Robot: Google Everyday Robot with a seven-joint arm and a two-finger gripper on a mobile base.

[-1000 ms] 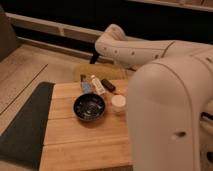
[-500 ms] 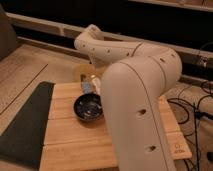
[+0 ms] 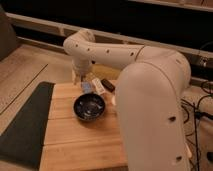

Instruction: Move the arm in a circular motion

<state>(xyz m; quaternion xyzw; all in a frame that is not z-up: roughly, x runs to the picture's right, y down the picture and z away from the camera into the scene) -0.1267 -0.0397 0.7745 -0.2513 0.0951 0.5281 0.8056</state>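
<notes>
Currently mid-sweep: big off-white plastic arm [image 3: 125,55] arches over dark round bowl [image 3: 89,107], gripper [image 3: 80,80] just behind bowl (finger state indiscernible). Circle progress unclear; presumably loop left.

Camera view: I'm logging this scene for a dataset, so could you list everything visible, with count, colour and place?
wooden table: one, light wood planks, centre and lower part of the view
bowl: one, dark, on the table's middle
white tube-like item: one, white, on the table behind the bowl; kind unclear
small dark object: one, black, right of the white item
dark mat: one, dark green-black, along the table's left edge
cables: several, black, on the floor at right
arm: one, off-white, filling the right side and reaching left over the table's back
gripper: one, off-white, hanging above the table's back edge, behind the bowl
</notes>
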